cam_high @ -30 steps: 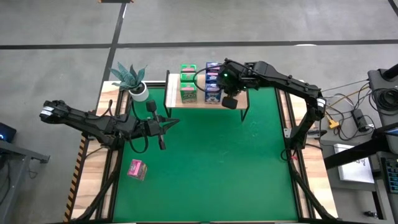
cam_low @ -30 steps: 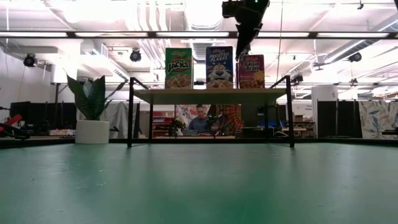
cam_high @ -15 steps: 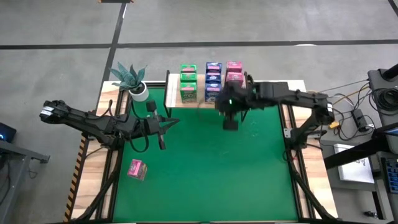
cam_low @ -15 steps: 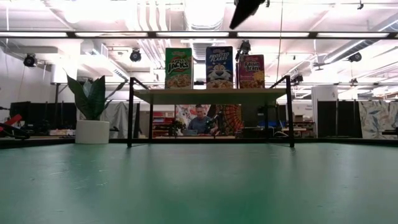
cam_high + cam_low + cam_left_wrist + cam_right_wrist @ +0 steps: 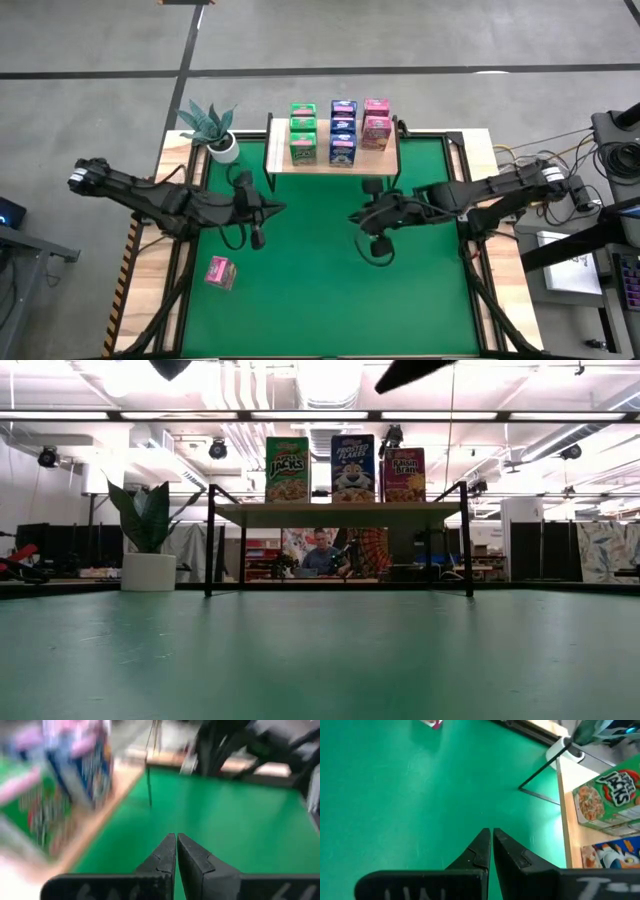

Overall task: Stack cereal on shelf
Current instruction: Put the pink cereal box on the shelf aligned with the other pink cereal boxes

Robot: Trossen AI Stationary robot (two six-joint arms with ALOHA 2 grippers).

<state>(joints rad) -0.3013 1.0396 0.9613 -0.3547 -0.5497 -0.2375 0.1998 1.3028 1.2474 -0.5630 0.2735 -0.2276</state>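
Cereal boxes (image 5: 341, 131) on shelf (image 5: 330, 163); pink box (image 5: 220, 272) on table (image 5: 320, 290)

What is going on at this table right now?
Two robot arms are stocking a small shelf with cereal boxes. Green, blue and pink boxes stand in three rows on its top; one pink box lies on the green table by the left arm. Both the left pincer and right pincer are shut and empty, hovering in front of the shelf.

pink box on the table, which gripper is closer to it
Left. The left gripper hangs just up and right of the pink box in the high view; the right gripper is farther right, near the table's middle.
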